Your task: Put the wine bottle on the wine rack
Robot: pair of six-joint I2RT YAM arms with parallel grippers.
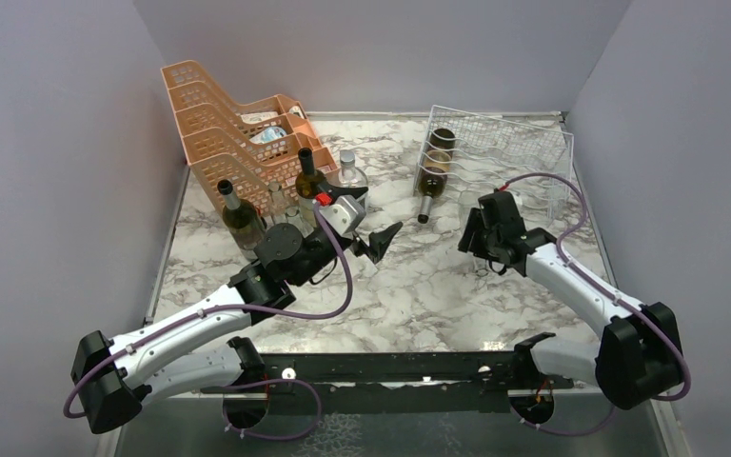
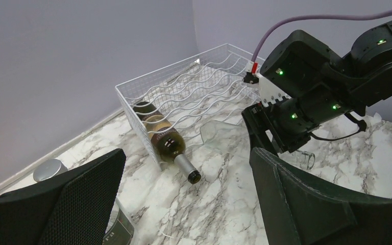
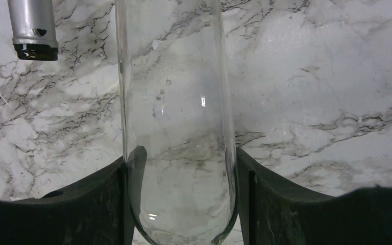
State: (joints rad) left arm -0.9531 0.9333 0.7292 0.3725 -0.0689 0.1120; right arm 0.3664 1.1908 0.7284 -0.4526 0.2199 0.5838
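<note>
Faint from above, plain at our right wrist, clear wine bottle (image 3: 176,127) grasped by right jaws, left jaws released.

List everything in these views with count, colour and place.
wine rack: one, silver-white wire, far right.
racked bottle: one, dark green, silver-foil neck, lying at the rack's left end.
clear bottle: one, colourless, horizontal before the rack.
orange trays: one stack, far left.
dark standing bottles: two, green-black, upright before the trays.
capped clear bottle: one, colourless, upright beside them.
table: one, white-grey marble, under everything.
left gripper: one, black, mid-table, open and empty.
right gripper: one, black, shut on the clear bottle.
</note>
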